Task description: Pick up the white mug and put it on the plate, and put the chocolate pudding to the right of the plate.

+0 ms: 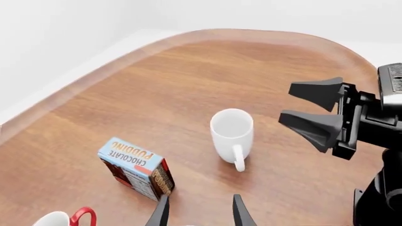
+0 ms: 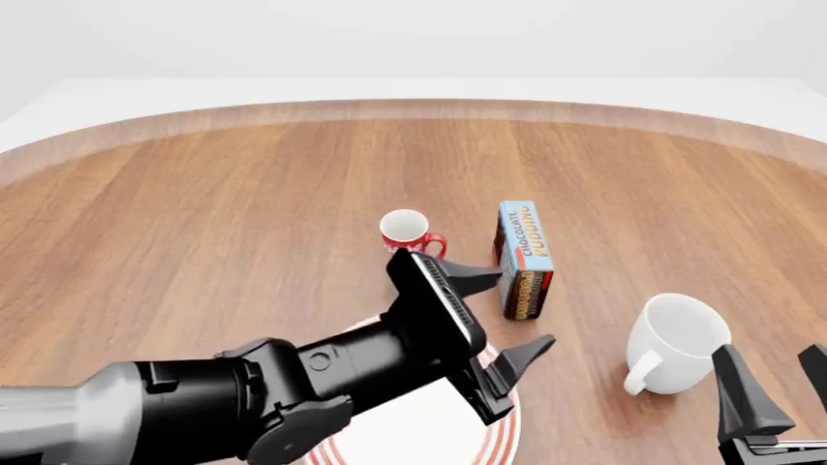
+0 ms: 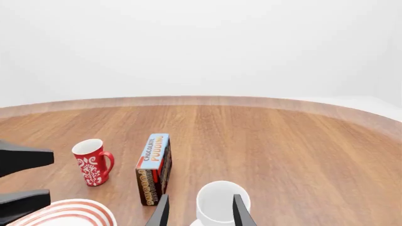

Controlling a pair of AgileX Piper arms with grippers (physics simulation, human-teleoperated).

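In the front view the left arm is covering part of the plate (image 2: 506, 438), leaving much of its white surface and red-ringed rim showing at the bottom edge, around 6 o'clock from the middle of the wooden table (image 2: 232, 213). The right gripper (image 2: 773, 386) is being cut off by the lower right corner there, so only its two dark fingers are showing, standing apart and holding nothing, just at 4 o'clock from the white mug (image 2: 677, 339). The white mug is sitting upright on the table, clear of the plate at about 3 o'clock from it, with its handle pointing toward the camera side. The left gripper (image 2: 506, 313) is hovering above the plate's far edge with its fingers spread wide and empty. The chocolate pudding (image 2: 524, 254) is standing on its long edge at 12 o'clock from the plate, with the red mug (image 2: 410, 233) just at its 9 o'clock. The right wrist view is showing the red mug's white pattern, which the front view is leaving too small to read. The left wrist view is cropping the red mug (image 1: 66, 218) at the frame edge while showing the white mug's hollow inside plainly.
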